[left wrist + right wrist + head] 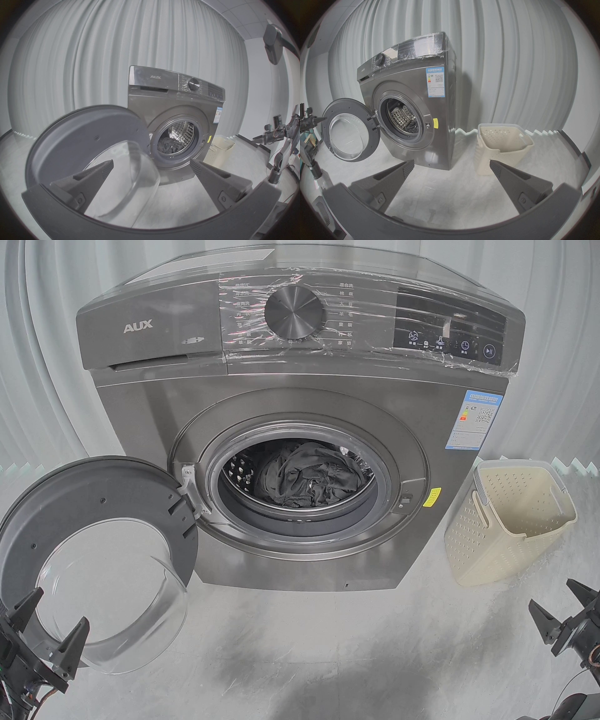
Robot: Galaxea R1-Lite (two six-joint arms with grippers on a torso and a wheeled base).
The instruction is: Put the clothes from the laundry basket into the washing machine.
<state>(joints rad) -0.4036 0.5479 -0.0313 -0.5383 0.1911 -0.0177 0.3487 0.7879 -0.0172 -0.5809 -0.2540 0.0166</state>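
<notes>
The grey washing machine (300, 427) stands ahead with its round door (94, 552) swung wide to the left. Dark grey clothes (309, 474) lie bundled inside the drum, also visible as clothes (170, 146) in the left wrist view. The cream laundry basket (509, 521) sits on the floor to the machine's right, and its inside looks bare (503, 140). My left gripper (53, 618) hangs low at the left, in front of the door, open and holding nothing. My right gripper (565, 609) hangs low at the right, below the basket, open with nothing between its fingers.
Pale curtains (37, 365) run behind the machine. The open door (87, 147) sticks out into the floor space close to my left gripper. Bare light grey floor (325, 646) stretches in front of the machine. A stand with equipment (281, 150) is off to the side.
</notes>
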